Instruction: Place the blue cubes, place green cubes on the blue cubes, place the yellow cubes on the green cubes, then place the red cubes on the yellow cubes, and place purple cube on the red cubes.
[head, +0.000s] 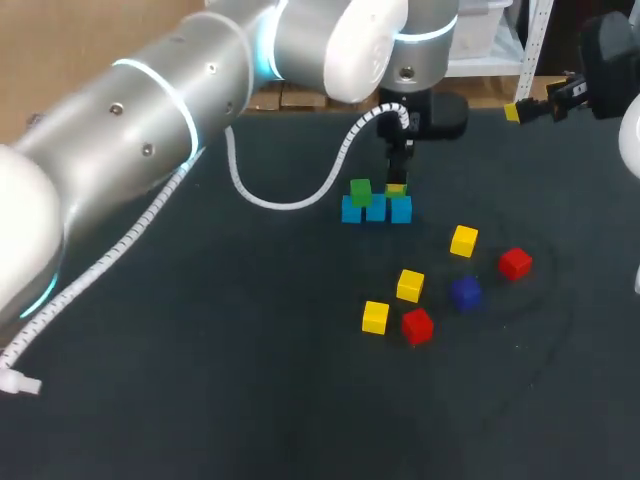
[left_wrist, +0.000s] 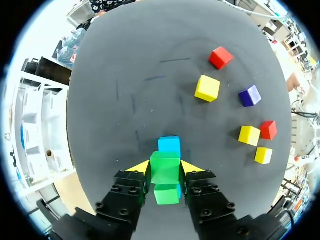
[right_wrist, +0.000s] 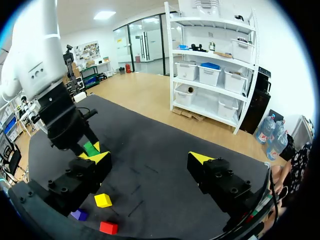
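Three blue cubes (head: 375, 210) stand in a row at the middle back of the table. One green cube (head: 360, 190) rests on the row's left end. My left gripper (left_wrist: 165, 168) is shut on a second green cube (left_wrist: 165, 165), held just over the row's right end (head: 400, 210). Ahead of the held cube a blue cube (left_wrist: 170, 144) shows. Loose on the table lie three yellow cubes (head: 463, 240) (head: 410, 285) (head: 375, 317), two red cubes (head: 515, 263) (head: 417, 326) and a purple cube (head: 465, 292). My right gripper (right_wrist: 150, 160) hangs open and empty, off the back right corner (head: 530, 108).
The left arm's white cable (head: 290, 195) loops down onto the table left of the blue row. The loose cubes lie in a cluster to the right of the middle.
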